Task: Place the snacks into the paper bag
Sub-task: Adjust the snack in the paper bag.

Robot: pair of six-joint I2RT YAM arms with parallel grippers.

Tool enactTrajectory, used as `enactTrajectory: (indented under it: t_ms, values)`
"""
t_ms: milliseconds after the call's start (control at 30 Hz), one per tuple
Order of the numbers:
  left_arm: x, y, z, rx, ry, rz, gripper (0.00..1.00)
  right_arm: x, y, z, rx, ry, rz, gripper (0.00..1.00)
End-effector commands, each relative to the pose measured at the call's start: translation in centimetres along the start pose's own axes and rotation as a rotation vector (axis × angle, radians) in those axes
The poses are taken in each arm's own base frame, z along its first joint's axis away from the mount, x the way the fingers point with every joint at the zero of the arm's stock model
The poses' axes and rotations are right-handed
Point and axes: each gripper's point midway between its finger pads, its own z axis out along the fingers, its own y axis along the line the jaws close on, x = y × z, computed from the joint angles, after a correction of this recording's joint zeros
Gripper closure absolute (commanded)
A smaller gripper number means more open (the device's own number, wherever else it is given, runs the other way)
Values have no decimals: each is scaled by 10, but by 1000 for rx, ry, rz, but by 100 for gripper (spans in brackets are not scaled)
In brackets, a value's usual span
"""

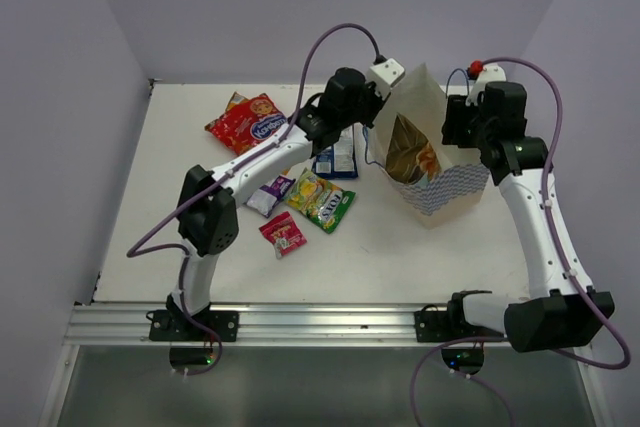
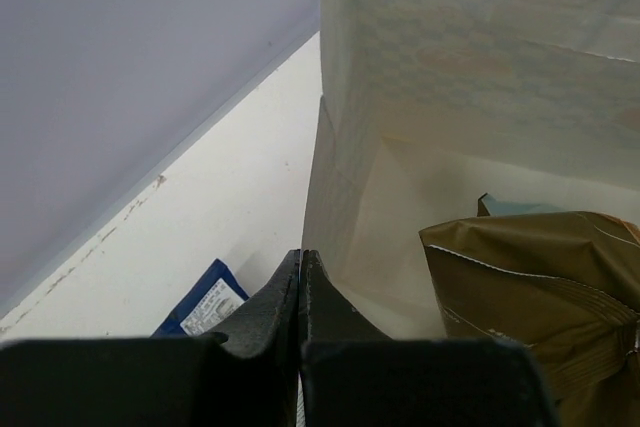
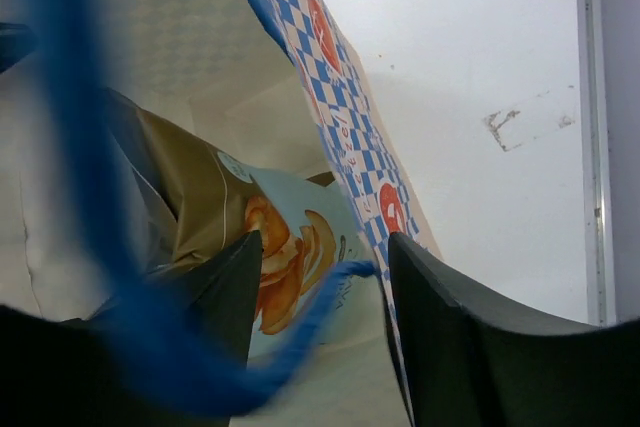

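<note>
The paper bag [image 1: 445, 187] stands open-mouthed at the right of the table, with a light-blue and brown chip bag [image 1: 410, 152] inside. My left gripper [image 1: 372, 107] is at its left rim. In the left wrist view, the left gripper [image 2: 301, 253] is shut on the edge of the bag wall [image 2: 420, 67], next to the chip bag [image 2: 540, 287]. My right gripper [image 3: 325, 237] stands open astride the checked wall [image 3: 340, 117], with the blue cord handle [image 3: 90, 197] across it. Red [image 1: 247, 122], dark blue [image 1: 337, 157], purple [image 1: 270, 192], yellow-green [image 1: 322, 199] and small pink-red [image 1: 283, 233] snacks lie on the table.
Purple-grey walls close in the table on the left, back and right. An aluminium rail [image 1: 320, 322] runs along the near edge by the arm bases. A red knob [image 1: 476, 69] sits on top of my right gripper. The loose packets cluster just left of the bag.
</note>
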Motion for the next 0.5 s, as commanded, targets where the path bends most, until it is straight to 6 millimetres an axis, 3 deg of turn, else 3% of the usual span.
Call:
enactTrajectory:
  t_ms: [0,67,267,300,467]
  values:
    - [-69,8,-36,-48,-162,4,100,-34,8,-33,-29,-105,26,42]
    - [-67,3,-41,-55,-144,8,100,-41,7,-46,-12,-131,51,36]
    - [-58,-7,-51,-75,-104,-35,100,-60,12,-82,-8,-210,88,32]
    - [-57,-7,-53,-81,-101,-42,100,-62,6,-87,24,-224,94,25]
    - [-55,-8,-62,-96,-85,-76,100,-70,-17,-103,144,-268,118,22]
